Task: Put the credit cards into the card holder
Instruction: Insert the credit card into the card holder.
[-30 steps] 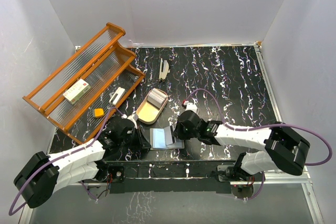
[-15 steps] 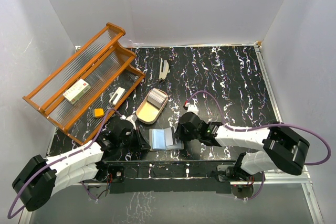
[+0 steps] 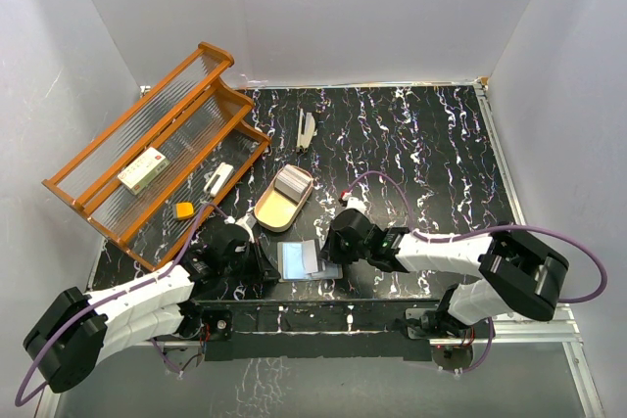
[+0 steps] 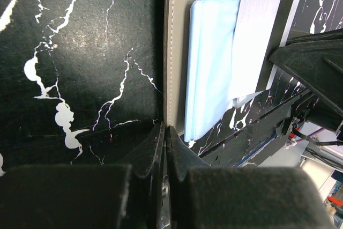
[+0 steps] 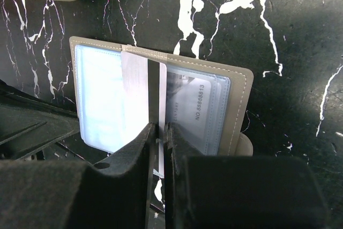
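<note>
Between the fingers of your right gripper a striped card is pinched over the open grey card holder; only the left wrist view shows your left gripper pressed together at its edge.

The table is black with white marble veins. The card holder has a grey-brown cover with pale stitching and shiny light-blue sleeves. The credit card is pale grey with a black stripe. The oval tray is tan, the rack orange-brown, and the box white with red marks.
</note>
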Available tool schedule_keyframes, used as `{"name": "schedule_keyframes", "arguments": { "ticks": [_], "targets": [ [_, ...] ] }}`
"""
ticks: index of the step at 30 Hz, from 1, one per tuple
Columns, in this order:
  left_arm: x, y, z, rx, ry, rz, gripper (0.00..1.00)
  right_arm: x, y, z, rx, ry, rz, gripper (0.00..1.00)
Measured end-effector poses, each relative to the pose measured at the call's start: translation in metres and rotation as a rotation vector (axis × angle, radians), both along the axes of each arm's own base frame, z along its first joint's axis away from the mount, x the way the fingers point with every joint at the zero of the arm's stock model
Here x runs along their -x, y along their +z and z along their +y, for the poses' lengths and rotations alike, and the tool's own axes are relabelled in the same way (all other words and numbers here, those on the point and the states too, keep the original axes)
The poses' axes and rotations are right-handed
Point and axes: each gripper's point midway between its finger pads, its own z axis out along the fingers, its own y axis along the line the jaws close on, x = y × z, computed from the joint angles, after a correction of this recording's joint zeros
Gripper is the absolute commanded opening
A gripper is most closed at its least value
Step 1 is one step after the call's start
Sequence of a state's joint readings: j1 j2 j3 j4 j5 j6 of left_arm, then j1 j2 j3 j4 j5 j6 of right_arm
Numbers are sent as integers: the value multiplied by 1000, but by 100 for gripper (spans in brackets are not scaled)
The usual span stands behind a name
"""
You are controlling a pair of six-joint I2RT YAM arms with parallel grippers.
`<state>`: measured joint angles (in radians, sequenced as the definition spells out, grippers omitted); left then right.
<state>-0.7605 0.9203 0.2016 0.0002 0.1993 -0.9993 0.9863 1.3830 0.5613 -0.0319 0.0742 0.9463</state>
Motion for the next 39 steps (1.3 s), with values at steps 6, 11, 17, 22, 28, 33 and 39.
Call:
{"name": "schedule_keyframes", "arguments": {
  "ticks": [6, 11, 17, 22, 28, 33, 39],
  "targets": [
    [0, 0, 0, 2, 4, 4, 0, 0, 1, 0, -3, -9, 6, 7],
    [0, 0, 0, 4, 8, 5, 0, 3, 3, -7, 11, -19, 14, 7],
    [1, 0, 0, 8, 12, 5, 0, 6, 4, -11, 17, -28, 29, 7],
    [1, 0, 1, 16, 15, 4, 0, 9, 1, -10, 16, -32, 51, 7],
    [1, 0, 0, 21, 18, 3, 0, 10, -3, -4, 1, -33, 78, 7],
    [1, 0, -1, 23, 16, 5, 0, 9, -3, 1, -15, -32, 84, 7],
    [1, 0, -1, 23, 15, 4, 0, 9, -2, 4, -26, -29, 82, 8]
  ]
}}
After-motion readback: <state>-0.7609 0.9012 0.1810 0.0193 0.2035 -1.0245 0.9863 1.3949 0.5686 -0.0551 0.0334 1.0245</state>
